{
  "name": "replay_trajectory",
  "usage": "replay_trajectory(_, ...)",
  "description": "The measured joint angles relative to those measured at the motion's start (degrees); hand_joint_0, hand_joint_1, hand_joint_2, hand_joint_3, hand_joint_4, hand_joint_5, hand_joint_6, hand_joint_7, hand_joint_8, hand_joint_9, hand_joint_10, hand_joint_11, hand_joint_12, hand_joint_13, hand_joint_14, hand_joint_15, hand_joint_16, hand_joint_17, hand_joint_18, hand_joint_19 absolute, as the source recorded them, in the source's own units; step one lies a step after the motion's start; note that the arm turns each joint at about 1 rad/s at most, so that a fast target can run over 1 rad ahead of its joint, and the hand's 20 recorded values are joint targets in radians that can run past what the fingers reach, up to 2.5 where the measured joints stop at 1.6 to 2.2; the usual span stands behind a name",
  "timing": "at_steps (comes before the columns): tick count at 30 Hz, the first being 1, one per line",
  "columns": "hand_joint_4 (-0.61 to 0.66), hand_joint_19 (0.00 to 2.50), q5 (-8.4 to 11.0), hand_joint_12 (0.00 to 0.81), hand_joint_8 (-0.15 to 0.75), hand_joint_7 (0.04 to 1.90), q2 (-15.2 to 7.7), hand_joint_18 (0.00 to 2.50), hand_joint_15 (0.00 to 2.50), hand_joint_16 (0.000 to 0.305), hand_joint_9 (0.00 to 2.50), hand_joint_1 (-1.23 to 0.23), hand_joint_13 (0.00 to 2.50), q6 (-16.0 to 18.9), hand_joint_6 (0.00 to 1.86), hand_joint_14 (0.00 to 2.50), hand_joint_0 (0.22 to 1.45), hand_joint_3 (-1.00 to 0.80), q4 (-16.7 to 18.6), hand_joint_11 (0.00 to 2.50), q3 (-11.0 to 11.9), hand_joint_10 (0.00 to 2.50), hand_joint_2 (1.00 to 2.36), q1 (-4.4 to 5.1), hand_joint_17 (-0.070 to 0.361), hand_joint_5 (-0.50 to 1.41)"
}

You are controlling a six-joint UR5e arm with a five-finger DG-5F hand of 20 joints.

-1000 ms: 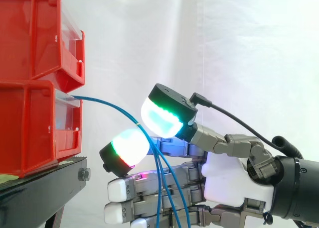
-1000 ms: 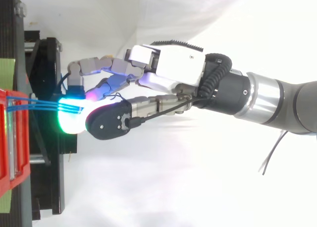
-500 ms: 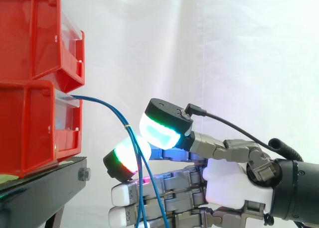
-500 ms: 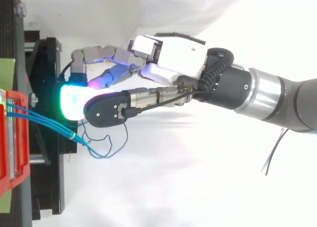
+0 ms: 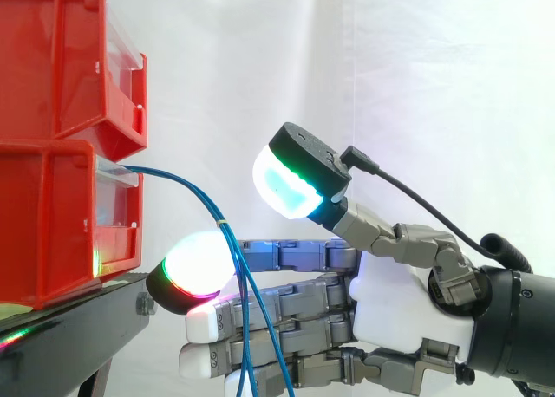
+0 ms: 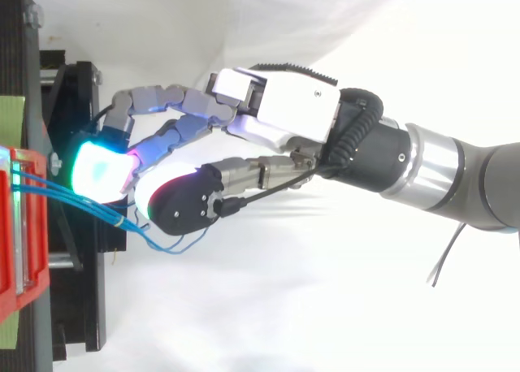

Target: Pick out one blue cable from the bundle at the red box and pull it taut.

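Hand (image 5: 399, 302) is seen lower right, fingers bent, thumb raised apart, nothing gripped; blue cables (image 5: 192, 187) are draped slack from red bin (image 5: 52, 215) at left.

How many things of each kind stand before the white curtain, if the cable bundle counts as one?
Red bins: 2
Black stand: 1
Blue cable bundle: 1
Hand: 1
Total: 5
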Motion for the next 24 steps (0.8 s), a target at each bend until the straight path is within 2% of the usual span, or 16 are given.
replay_trajectory(9, 0.17, 0.64, 2.69, 0.338, 0.223, 1.13, -0.02, 0.57, 0.36, 0.054, 0.8, -0.59, 0.73, -1.6, 0.5, 0.01, 0.52, -0.5, 0.62, 0.42, 0.0, 0.02, 1.0, 1.62, 0.121, -0.13)
replay_trajectory(16, 0.15, 0.65, 2.99, 0.327, 0.217, 1.17, -0.01, 0.57, 0.36, 0.052, 0.81, -0.59, 0.73, -1.41, 0.5, 0.02, 0.55, -0.47, 0.65, 0.44, -0.03, 0.02, 1.0, 2.58, 0.117, -0.12)
replay_trajectory(24, 0.13, 0.65, 3.01, 0.317, 0.214, 1.22, -0.02, 0.56, 0.36, 0.05, 0.82, -0.58, 0.73, -1.3, 0.5, 0.02, 0.58, -0.4, 0.61, 0.44, -0.08, 0.02, 1.01, 3.16, 0.113, -0.11)
